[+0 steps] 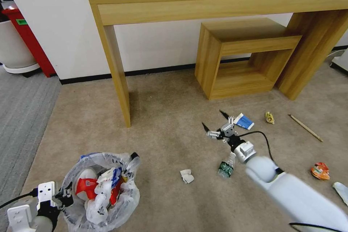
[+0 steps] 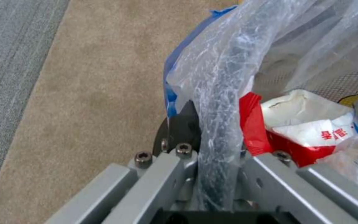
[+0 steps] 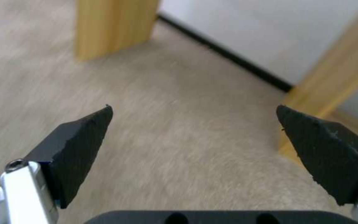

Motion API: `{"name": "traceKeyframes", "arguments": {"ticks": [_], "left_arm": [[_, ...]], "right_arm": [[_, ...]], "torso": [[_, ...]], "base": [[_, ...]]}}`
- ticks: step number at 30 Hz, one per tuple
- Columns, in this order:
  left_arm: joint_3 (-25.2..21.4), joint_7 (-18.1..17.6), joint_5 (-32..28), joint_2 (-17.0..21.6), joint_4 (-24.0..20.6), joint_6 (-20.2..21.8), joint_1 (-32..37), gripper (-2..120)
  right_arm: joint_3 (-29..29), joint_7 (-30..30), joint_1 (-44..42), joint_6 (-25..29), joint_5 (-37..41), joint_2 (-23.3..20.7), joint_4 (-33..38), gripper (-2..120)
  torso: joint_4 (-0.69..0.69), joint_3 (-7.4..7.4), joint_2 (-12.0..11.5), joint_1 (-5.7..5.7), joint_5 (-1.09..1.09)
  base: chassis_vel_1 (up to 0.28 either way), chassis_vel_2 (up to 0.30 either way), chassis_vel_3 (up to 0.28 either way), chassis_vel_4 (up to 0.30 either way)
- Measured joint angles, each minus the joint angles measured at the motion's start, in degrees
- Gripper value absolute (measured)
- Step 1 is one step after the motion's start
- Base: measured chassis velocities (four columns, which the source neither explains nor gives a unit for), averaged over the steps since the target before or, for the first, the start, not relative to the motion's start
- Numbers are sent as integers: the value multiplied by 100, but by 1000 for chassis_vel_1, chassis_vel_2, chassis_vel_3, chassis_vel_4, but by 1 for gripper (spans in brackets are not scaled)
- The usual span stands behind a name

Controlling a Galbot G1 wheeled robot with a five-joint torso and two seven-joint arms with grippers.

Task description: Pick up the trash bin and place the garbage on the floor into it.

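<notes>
Beige-brown short-pile carpet ran under a long pale wooden desk. At lower left, the left gripper was clamped on the rim of the small round bin lined with crinkly translucent plastic — red and white wrappers inside. Further right lay crumpled paper, then a green-label clear bottle beside the right gripper, spread wide, holding nothing — a blue-white carton just beyond.

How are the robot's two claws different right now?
The left gripper is clamped on the bag-lined rim of the trash bin; the right gripper holds nothing, its jaws spread wide. The left sits low at the robot's side; the right reaches forward over the floor, near a blue-white carton. Both have dark, pointed fingertips.
</notes>
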Motion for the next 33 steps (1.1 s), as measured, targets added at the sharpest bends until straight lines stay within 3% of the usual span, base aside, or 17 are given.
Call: {"name": "traceKeyframes", "arguments": {"ticks": [3, 10, 15, 18, 33], "left_arm": [[7, 99, 130, -132, 8, 79, -3, 0], [-111, 262, 167, -173, 7, 139, 20, 0], [-85, 274, 172, -202, 65, 134, 16, 0], [33, 256, 203, -242, 160, 111, -41, 0], [114, 186, 347, -301, 240, 97, 9, 0]], "right_arm": [[-916, -417, 593, 30, -111, 43, -468, 100], [-1601, -534, 712, -29, -406, 458, -979, 100], [-1762, 94, 593, -572, -329, 534, -998, 100], [-1813, 624, 495, -1273, 24, 534, -899, 100], [-1856, 512, 195, -1349, 364, 979, -1164, 100]], "torso": [[2, 1, 0, 0, 7], [2, 1, 0, 0, 5], [2, 1, -1, 0, 7], [1, 1, 0, 0, 4], [2, 1, 0, 0, 5]], "base": [[0, 0, 0, 0], [0, 0, 0, 0], [0, 0, 0, 0], [0, 0, 0, 0], [0, 0, 0, 0]]}}
